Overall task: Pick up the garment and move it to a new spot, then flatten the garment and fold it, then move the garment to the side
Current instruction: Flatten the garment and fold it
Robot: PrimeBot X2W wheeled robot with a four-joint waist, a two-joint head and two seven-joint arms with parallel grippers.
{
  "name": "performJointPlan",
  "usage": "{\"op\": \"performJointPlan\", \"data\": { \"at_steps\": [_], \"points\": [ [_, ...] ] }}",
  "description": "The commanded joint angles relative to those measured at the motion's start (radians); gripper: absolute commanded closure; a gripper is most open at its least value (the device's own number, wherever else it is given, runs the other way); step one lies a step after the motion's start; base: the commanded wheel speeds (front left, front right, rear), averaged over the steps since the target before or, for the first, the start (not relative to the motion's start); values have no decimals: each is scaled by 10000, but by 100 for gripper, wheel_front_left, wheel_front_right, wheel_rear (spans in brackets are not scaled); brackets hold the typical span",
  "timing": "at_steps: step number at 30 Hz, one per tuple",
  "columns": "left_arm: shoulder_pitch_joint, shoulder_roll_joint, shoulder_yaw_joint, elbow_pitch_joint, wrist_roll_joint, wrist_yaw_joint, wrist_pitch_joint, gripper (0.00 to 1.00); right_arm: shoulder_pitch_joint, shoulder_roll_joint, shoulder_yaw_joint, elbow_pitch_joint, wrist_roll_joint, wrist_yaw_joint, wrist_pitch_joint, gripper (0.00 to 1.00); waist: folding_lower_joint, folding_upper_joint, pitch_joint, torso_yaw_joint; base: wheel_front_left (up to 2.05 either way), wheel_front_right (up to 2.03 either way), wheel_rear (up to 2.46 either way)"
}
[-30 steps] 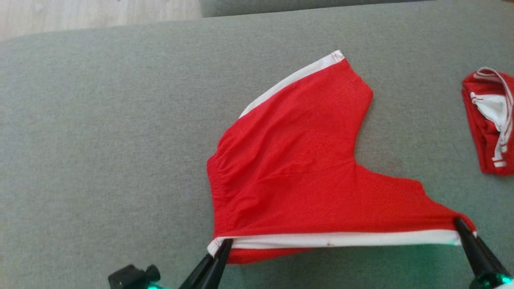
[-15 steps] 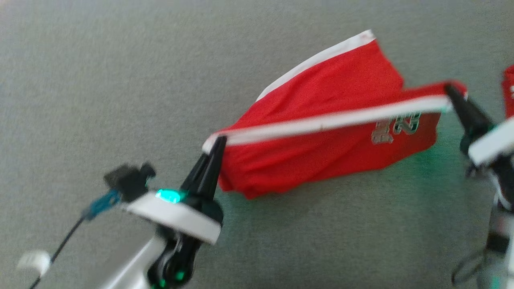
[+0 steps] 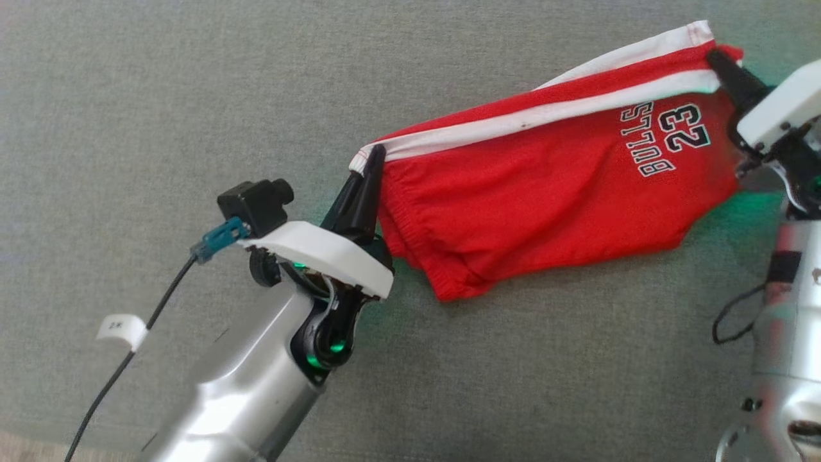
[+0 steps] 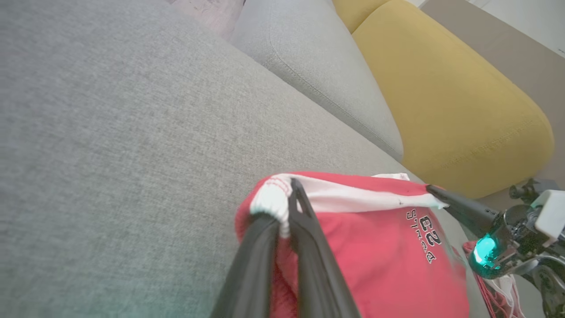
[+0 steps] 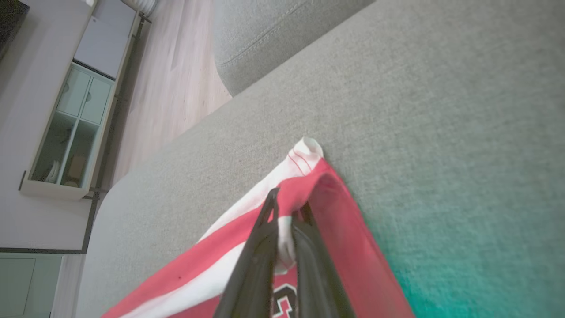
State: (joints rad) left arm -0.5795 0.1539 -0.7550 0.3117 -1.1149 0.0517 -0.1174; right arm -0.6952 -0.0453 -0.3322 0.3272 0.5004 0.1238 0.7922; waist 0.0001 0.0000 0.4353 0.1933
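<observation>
Spotter: Sofa seat (image 3: 192, 96), grey, is spreading under everything. Red Bulls shorts (image 3: 545, 192) are hanging across it from centre toward two o'clock, and their lower edge seems to be sagging onto the fabric.

Planner: Who is holding them?

Spotter: Left gripper (image 3: 377, 154) is pinching the near white stripe (image 3: 513, 122) at its nine o'clock end. Right gripper (image 3: 715, 59) is clamping the two o'clock end. Both are gripping tight and pulling the stripe taut.

Planner: I am reading this as the fold, with one side being carried over the other.

Spotter: Agreed. Next, I am guessing, both arms are needing to lower together, laying this edge evenly along the far stripe (image 3: 641, 50) before letting go.
</observation>
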Motion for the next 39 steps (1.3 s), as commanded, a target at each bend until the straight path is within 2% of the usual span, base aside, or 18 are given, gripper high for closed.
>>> {"op": "performJointPlan", "data": {
  "at_steps": [1,2,3,4,5,6,7,9,10,12,16,17,18,19,21,25,31,39],
  "points": [
    [-346,82,244,-114,21,-41,-100,100,-489,-49,261,-347,-15,69,-209,73,-1,0,31,45,0,0,0],
    [-393,51,227,-1,25,-63,-89,100,-574,-49,276,-278,16,69,-408,44,-1,0,30,56,0,0,0],
    [-432,20,213,98,30,-89,-90,100,-639,-49,292,-212,29,69,-601,9,-1,0,25,61,0,0,0],
    [-460,-12,212,186,21,-110,-97,100,-696,-49,324,-184,24,69,-816,0,-1,0,27,61,0,0,0],
    [-478,-45,231,278,5,-96,-114,100,-739,-49,340,-151,68,69,-1021,0,-1,0,27,57,0,0,0],
    [-488,-63,233,361,12,-88,-139,95,-757,-49,298,-78,117,69,-1187,0,-1,0,14,43,0,0,0],
    [-474,-72,208,424,10,-113,-131,80,-743,-49,312,-10,113,69,-1254,0,-1,0,-10,17,0,0,0],
    [-397,-32,210,513,-21,-79,-103,21,-647,-49,438,13,98,69,-1197,0,-1,0,-59,-85,0,0,0],
    [-352,19,179,520,-11,-66,-62,0,-579,-63,515,-75,56,69,-1193,0,-1,0,-83,-136,0,0,0],
    [-239,174,160,488,41,48,-30,0,-416,-145,620,-364,78,69,-1328,0,-1,0,-147,-244,0,0,0],
    [-140,832,-6,185,947,889,-368,0,116,-902,1305,-1309,-269,69,-2096,0,-1,0,-199,-437,0,0,0],
    [-140,832,-6,185,947,889,-368,0,116,-902,1305,-1309,-269,69,-2096,0,-1,0,-199,-437,0,0,0],
    [-90,982,-93,21,1215,1105,-467,0,330,-1174,1496,-1499,-401,69,-2309,0,-1,0,-223,-457,0,0,0],
    [62,1229,-246,-423,1657,1485,-629,0,814,-1795,2000,-1834,-730,69,-2675,0,-1,0,-228,-491,0,0,0],
    [299,1368,-321,-974,1876,1730,-756,0,1250,-2106,2226,-1928,-712,69,-2837,0,-1,0,-210,-510,0,0,0],
    [758,1481,-402,-1853,1889,1957,-766,0,1820,-2210,2424,-1922,-365,69,-2889,0,-1,0,-125,-491,0,0,0],
    [812,1775,-577,-2318,2238,2274,-663,0,1839,-2078,2798,-1663,-358,69,-3068,0,-1,0,-35,-490,0,0,0],
    [810,2495,-951,-2781,3641,3286,-846,0,1183,-1927,3442,-765,-931,69,-2564,0,-1,0,-152,-409,0,0,0]
  ]
}}
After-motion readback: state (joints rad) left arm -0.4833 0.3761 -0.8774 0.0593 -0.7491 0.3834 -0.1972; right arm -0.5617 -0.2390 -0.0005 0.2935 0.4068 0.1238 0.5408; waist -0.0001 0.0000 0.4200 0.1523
